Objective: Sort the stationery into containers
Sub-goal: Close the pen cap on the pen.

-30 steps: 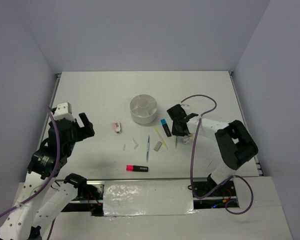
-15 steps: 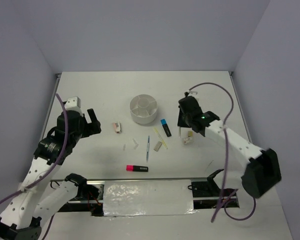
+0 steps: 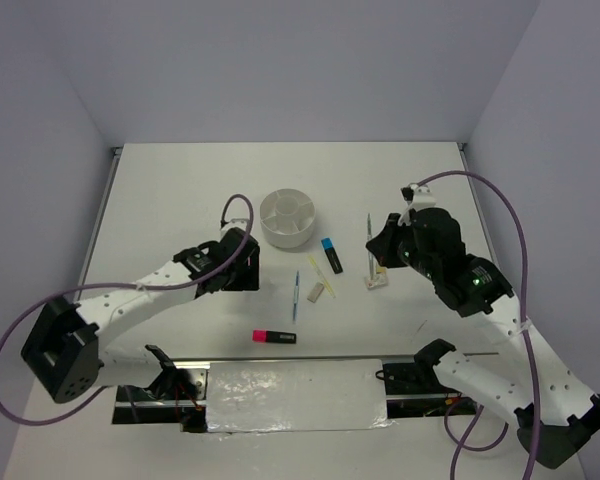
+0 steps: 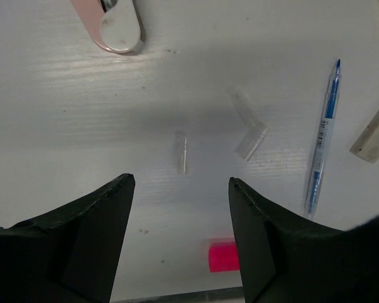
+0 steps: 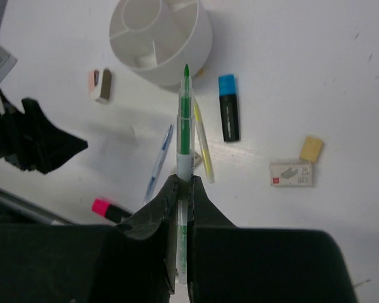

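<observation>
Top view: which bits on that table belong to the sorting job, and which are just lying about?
Job: white divided cup, green pen, blue pen, blue highlighter, pink highlighter, yellow stick.
Lying about: small pink-and-white item, beige block, small box, clear plastic pieces.

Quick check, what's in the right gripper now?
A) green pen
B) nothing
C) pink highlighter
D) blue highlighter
A: the right gripper is shut on the green pen, while the blue highlighter and pink highlighter lie on the table.
</observation>
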Controlling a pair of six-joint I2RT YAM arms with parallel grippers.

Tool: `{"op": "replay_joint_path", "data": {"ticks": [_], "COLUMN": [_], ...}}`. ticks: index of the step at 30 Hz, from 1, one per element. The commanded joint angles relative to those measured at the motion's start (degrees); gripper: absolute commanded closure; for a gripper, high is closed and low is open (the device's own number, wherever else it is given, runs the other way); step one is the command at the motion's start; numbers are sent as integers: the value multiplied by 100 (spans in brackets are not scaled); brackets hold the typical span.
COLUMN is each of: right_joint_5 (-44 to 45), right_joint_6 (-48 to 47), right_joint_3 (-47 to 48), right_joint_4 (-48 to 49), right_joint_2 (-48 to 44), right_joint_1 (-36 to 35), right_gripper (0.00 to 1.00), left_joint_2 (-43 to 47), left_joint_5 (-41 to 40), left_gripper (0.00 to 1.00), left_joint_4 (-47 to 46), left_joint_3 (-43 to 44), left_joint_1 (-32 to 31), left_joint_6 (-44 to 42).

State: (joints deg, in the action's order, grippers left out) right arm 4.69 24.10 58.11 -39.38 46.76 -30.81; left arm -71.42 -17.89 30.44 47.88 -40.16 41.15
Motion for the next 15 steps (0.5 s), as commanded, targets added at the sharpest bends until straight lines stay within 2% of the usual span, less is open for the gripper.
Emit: {"op": "replay_joint_path", "data": {"ticks": [1, 11, 15], "right_joint_5": [-442, -794, -864], "right_joint_6": [-89, -63, -37], "right_joint_3": [-247, -441, -449], "right_joint_4": [-237, -193, -176], "right_joint_2": [-202, -510, -554], "right_joint_1": [-57, -101, -127], "right_gripper": [100, 100, 100], "left_joint_2": [-416, -1268, -1533], "left_joint_5": [-57, -224, -232], "left_gripper": [27, 40, 41], "left_joint_4": [-433, -670, -767], "left_joint_3": [64, -50, -50], "left_joint_1": [-184, -229, -229], "left_joint_6": [210, 236, 201]}}
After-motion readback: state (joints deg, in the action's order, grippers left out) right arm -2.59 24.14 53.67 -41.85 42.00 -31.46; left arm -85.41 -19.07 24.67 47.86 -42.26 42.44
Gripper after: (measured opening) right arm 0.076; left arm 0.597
